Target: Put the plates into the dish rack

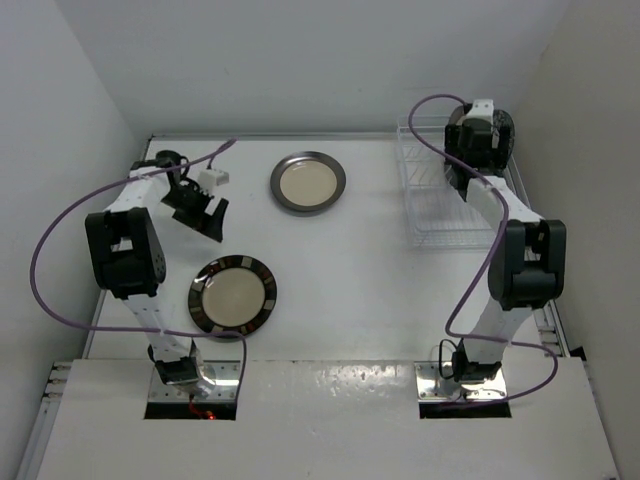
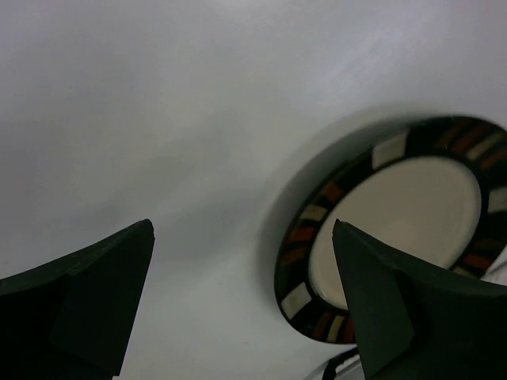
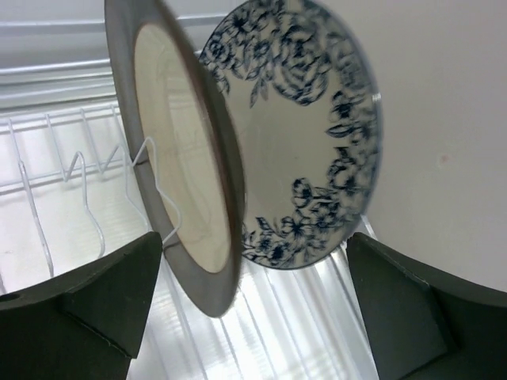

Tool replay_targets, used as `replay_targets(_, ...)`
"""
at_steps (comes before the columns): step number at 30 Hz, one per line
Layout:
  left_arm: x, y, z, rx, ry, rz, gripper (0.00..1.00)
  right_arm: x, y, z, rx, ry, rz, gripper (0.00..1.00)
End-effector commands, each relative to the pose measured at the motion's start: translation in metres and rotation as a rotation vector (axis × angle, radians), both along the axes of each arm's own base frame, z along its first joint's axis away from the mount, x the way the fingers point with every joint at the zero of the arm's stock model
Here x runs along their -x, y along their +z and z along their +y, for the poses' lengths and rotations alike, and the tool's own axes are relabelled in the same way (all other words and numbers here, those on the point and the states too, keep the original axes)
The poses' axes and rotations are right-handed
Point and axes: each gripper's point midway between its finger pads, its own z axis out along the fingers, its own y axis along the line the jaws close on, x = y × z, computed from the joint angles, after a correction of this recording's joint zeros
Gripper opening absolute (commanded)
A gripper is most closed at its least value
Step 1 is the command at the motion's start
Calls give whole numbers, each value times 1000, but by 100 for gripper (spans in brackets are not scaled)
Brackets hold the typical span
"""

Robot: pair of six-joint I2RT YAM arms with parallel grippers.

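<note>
A white table boxed in by pale walls filled the scene; at its far right corner sat the dish rack, with two plates upright among its tines, the racked grey-rimmed plate in front of the floral plate; the right gripper hung over them, fingers spread clear of both. The left gripper, likewise spread and empty, hovered near the striped plate; a second grey-rimmed plate lay flat further back. Loading looked half done; the next move called for pinching a table plate by its rim and carrying it to a free slot.
</note>
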Motion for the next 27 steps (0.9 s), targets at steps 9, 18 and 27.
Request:
replay_targets(9,56,-58,9,6,-374,202,100,31,94,29,-76,146,-93,100)
replay_targets(18,108,-82,-10,193,-535,380,79,90,116,57,-103,241,-171,100)
replay_targets(27,129,-103,-31,197,-591,451,45,122,146,56,-38,242,-275,100)
